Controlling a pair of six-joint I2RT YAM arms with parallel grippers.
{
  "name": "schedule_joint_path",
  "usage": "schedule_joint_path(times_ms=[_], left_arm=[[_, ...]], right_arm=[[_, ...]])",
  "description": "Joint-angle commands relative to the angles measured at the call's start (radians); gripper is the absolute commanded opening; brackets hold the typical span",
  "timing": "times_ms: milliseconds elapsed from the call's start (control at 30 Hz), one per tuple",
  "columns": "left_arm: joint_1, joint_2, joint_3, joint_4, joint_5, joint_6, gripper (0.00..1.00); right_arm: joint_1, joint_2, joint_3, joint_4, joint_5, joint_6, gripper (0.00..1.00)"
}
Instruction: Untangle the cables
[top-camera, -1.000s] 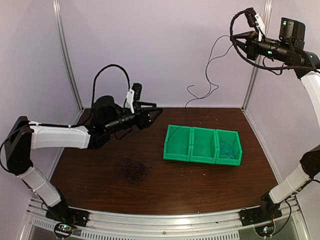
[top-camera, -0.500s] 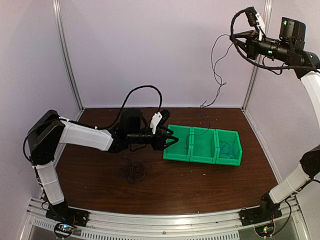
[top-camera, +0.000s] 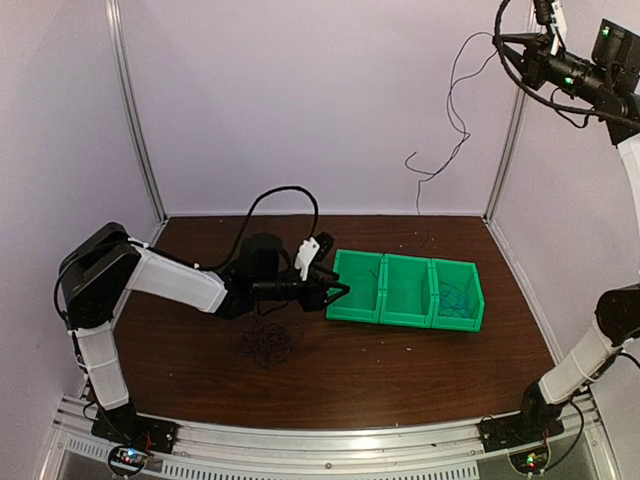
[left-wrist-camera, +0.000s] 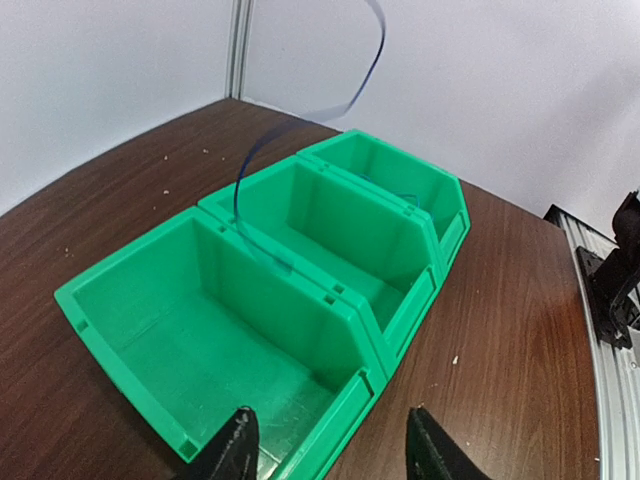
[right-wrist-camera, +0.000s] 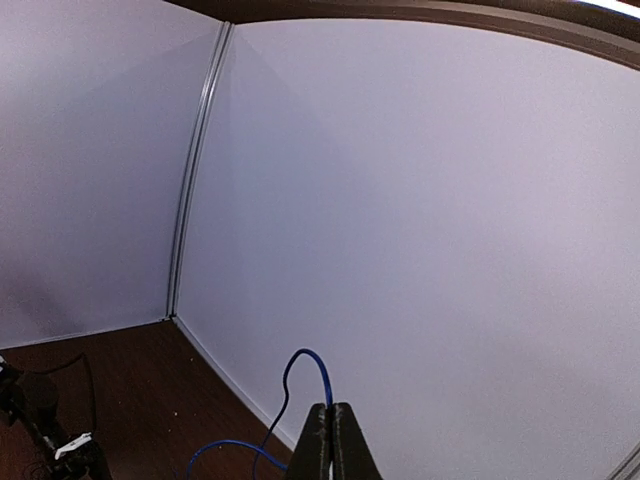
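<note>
clamps blue cable (right-wrist-camera: 305, 352) in right tool (right-wrist-camera: 332, 408), limp, featherlight, dangling below; likely best pinched near its free end with wide-open left tool (left-wrist-camera: 328, 440).

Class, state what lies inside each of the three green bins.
The left bin is bare. The right bin holds thin blue cable. The middle bin shows nothing, though its walls hide part of its floor.

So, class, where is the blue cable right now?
It is pinched in the right hand, high at the upper right of the top view. From there the blue cable hangs down toward the green bins.
</note>
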Motion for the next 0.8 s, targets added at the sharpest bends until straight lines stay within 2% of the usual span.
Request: schedule_joint_path(times_ms=[0,167,467,767], left_arm=[[-0.003,-0.047,-0.058,0.055,-0.056,-0.036,0.51],[-0.003,-0.061,-0.100,0.072,-0.075,-0.058,0.51],[-0.003,-0.064,-0.107,0.068,-0.085,-0.066,0.50],[-0.003,-0.064,-0.129,0.063,-0.101,-0.067,0.51]], right_arm=[[-0.056,0.021,0.101,0.079,-0.073,0.081,0.00],[-0.065,0.019,0.098,0.079,-0.092,0.086,0.00],[-0.064,-0.022,-0.047,0.080,-0.113,0.066,0.00],[-0.065,-0.014,-0.027,0.126,-0.141,0.115,0.00]])
